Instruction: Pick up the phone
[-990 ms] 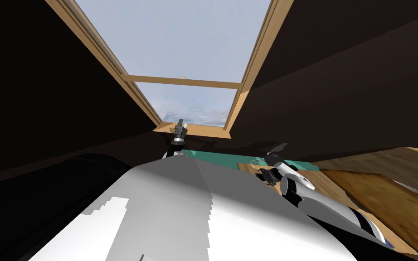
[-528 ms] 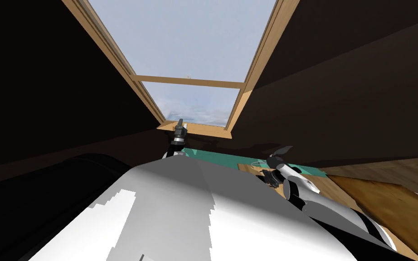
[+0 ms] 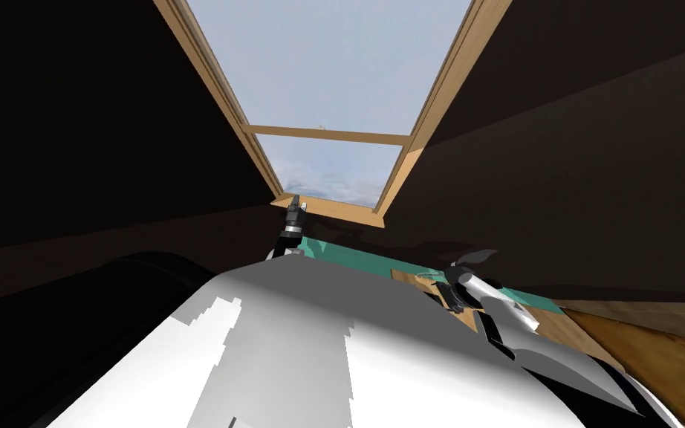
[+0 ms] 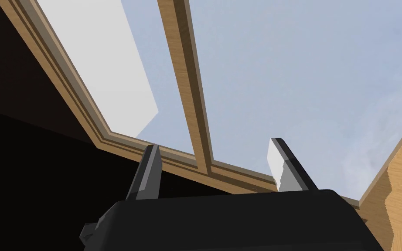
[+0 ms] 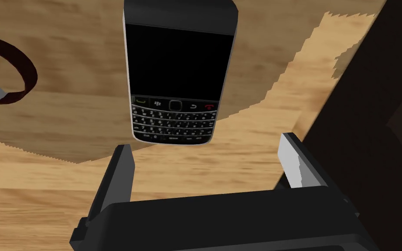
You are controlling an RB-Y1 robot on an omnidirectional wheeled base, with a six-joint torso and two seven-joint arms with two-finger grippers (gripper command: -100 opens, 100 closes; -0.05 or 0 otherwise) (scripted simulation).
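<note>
A black phone (image 5: 176,74) with a dark screen and a small keypad lies flat on a wooden tabletop (image 5: 239,165). My right gripper (image 5: 206,146) hovers over the wood, open, with the phone's keypad end just beyond the fingertips and nearer one finger (image 5: 121,165). Nothing is between the fingers. In the head view the right gripper (image 3: 449,293) is low at the wooden top's edge. My left gripper (image 3: 294,212) is raised by the window sill, and its wrist view shows it open (image 4: 214,146) and empty.
A dark brown ring with a grey piece (image 5: 17,69) lies on the wood beside the phone. A dark wall (image 5: 370,87) rises close by the right gripper's other finger. A teal surface (image 3: 356,256) lies beyond the wooden top.
The whole head view has shifted, so my head or base has turned. The right arm stays low over the wooden top, and the left arm stays raised.
</note>
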